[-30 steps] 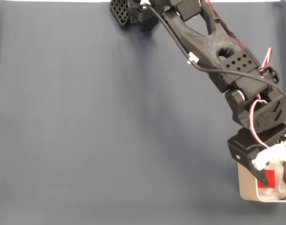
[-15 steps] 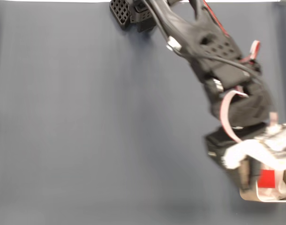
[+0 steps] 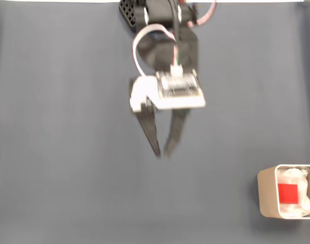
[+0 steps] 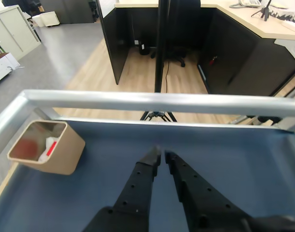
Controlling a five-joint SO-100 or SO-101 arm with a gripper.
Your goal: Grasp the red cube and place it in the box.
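One small bright red cube (image 3: 287,193) rests on white padding inside the beige rounded box (image 3: 265,195). Well apart, toward the fixed view's lower right, it lies clear of the black two-finger gripper (image 3: 160,153), whose fingertips are nearly closed and empty.

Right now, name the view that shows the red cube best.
The fixed view: the red cube lies face-up, fully visible on white padding inside the box. The wrist view shows merely a red sliver behind the box wall.

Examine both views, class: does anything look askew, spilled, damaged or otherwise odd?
Nothing stands out. The red cube lies on white padding inside the box, which stands upright on the blue mat. The gripper hangs apart from it, fingers nearly together and empty.
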